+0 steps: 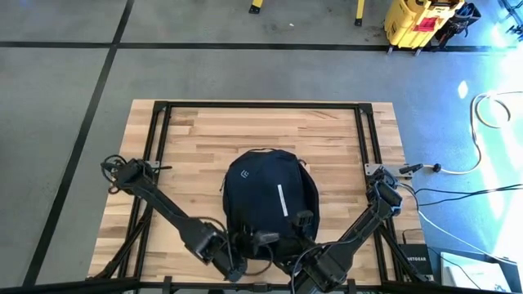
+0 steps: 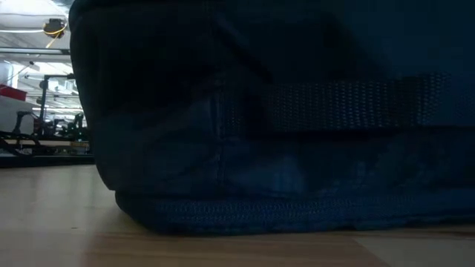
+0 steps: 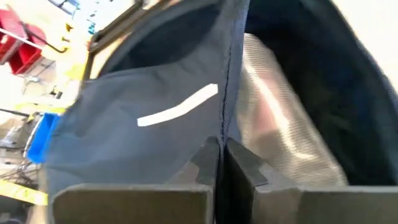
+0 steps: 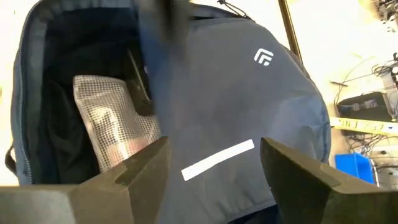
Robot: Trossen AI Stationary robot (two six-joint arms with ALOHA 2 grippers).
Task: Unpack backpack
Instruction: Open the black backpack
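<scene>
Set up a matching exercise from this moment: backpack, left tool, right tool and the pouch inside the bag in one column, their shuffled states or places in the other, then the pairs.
Column one:
1. backpack
2. left tool
3. right tool
4. mesh pouch

Column two:
A. open, above the front panel
B. inside the opened compartment
C. shut on the bag's fabric edge
D. lying on the wooden table

Pairs: 1-D, 2-C, 3-A, 4-B
</scene>
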